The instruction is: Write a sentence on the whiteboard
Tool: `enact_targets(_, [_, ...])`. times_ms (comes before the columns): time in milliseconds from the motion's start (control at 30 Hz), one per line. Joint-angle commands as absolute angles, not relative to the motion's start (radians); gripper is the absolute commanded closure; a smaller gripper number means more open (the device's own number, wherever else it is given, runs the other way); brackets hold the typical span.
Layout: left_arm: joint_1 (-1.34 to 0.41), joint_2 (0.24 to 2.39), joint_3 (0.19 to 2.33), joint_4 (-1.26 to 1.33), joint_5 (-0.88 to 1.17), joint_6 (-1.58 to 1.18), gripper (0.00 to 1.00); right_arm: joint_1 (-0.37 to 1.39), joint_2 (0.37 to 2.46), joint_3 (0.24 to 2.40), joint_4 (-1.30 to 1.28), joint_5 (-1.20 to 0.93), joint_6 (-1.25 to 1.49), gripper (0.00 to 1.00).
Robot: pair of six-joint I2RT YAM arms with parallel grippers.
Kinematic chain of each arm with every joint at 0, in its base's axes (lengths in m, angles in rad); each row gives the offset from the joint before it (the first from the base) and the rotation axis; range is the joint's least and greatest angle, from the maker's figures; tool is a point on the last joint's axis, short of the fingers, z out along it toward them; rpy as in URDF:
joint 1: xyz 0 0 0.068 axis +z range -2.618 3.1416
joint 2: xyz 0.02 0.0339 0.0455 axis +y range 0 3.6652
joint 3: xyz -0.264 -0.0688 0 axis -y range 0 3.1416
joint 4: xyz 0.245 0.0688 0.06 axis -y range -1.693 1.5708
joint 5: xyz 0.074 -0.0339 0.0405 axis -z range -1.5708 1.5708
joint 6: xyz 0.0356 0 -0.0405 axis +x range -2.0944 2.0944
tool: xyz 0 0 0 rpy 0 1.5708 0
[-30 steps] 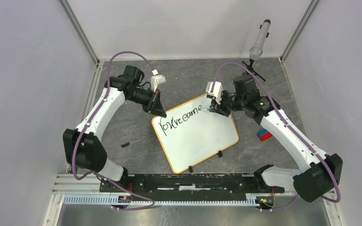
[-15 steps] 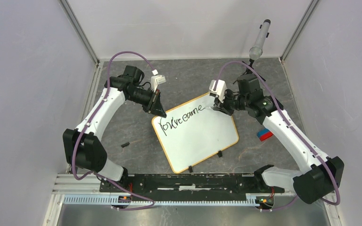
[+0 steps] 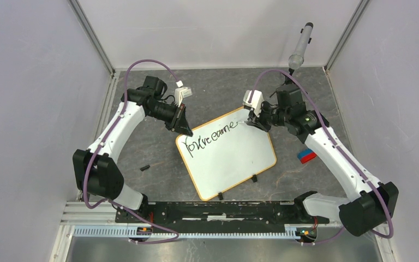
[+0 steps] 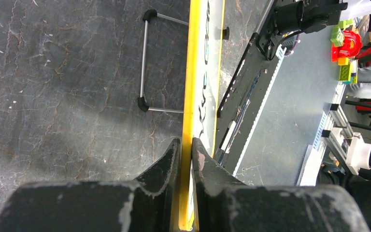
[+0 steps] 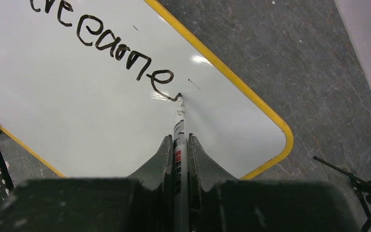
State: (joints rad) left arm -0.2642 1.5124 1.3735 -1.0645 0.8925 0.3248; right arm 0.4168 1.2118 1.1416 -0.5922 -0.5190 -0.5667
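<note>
Grey desk [image 3: 153,147] carried the whiteboard [image 3: 229,158]. My left pincer [image 4: 187,144] clamped its edge; my right pincer [image 5: 178,140] clamped the marker [image 5: 179,118], tip at the sentence [image 5: 121,50].

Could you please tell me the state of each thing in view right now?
White rectangular whiteboard with yellow frame: partly written, edge clamped.
Black handwritten sentence: one line, unfinished.
Slim white marker: uncapped, tip on board.
Left gripper: shut on whiteboard.
Right gripper: shut on marker.

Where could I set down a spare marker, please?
Bare table lies past the whiteboard toward the back wall, and left of it around the black piece. Crowded: the board's far edge, where the left gripper clamps and the right gripper holds the marker.
</note>
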Motion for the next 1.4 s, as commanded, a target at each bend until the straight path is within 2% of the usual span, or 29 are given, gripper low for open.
enact_targets(0, [-0.27,1.51,1.401,-1.062,0.887,0.371,0.98,0.412,1.225,1.186,-0.549,-0.529,-0.547,1.0])
enact_targets(900, [-0.27,1.51,1.401,-1.063,0.884,0.369,0.98,0.425,1.197,1.122,-0.598,-0.549,-0.592,1.0])
enact_targets(1367, [-0.27,1.511,1.403,-1.063,0.882,0.369,0.98,0.41,1.222,1.188,-0.591,-0.49,-0.593,1.0])
